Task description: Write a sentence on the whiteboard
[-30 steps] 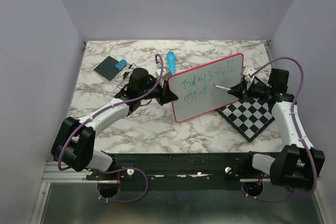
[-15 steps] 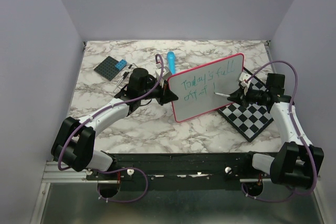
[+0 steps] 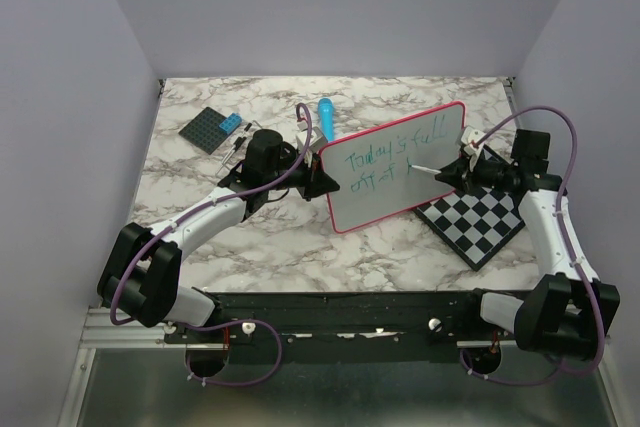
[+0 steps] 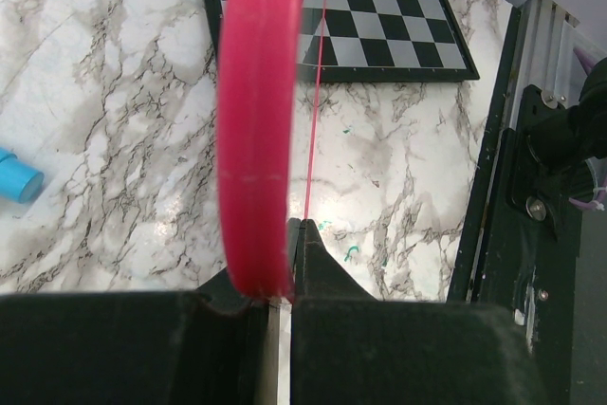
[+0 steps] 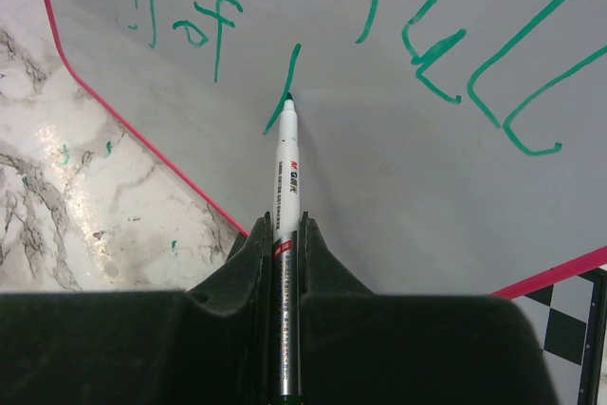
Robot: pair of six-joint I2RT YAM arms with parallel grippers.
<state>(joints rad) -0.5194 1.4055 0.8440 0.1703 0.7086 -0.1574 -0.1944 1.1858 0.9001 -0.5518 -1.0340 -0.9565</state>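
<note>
Marker (image 5: 286, 177) tip moved up-stroke, right claw (image 5: 285, 227) clamped on it; left claw (image 4: 277, 277) grips whiteboard (image 3: 385, 202) at 9 o'clock, tilting it for writing.

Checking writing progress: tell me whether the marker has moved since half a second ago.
Yes. The marker, in the right gripper, moved up the whiteboard, away from the chessboard.

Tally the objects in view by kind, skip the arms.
whiteboard: 1
checkered board: 1
marker: 1
blue cylinder: 1
dark gridded plate: 1
light-blue piece on that plate: 1
Total: 6
Small dark bits beside the plate: too small to count.
</note>
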